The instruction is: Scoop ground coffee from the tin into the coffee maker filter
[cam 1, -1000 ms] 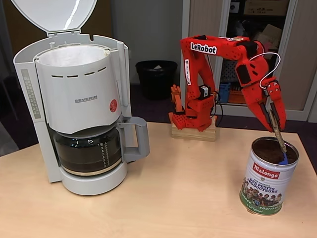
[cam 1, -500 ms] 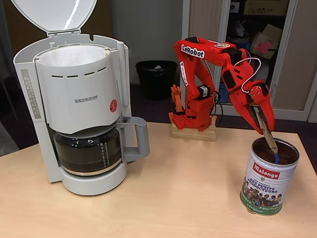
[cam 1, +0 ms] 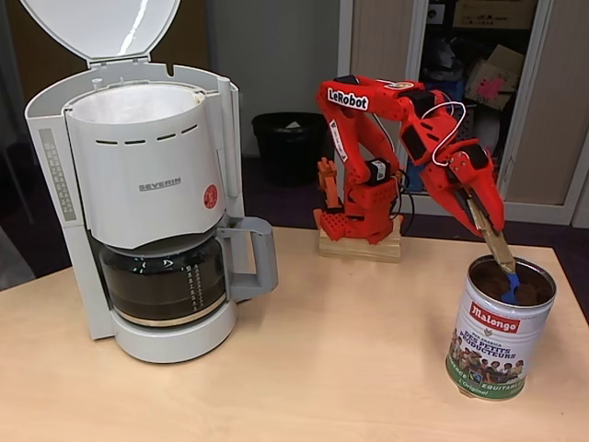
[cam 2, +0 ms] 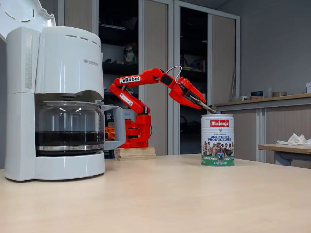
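Over the tin [cam 1: 499, 333], the hand [cam 1: 490, 231] grips a blue-tipped scoop [cam 1: 502, 262].

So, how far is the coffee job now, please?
Ready: the coffee maker lid is open and a white paper filter sits in the basket; I see no grounds in it. In hand: the pincer holds a scoop with its blue end down in the tin, at the ground coffee. Left: lift a scoopful, carry it across, tip it into the filter.
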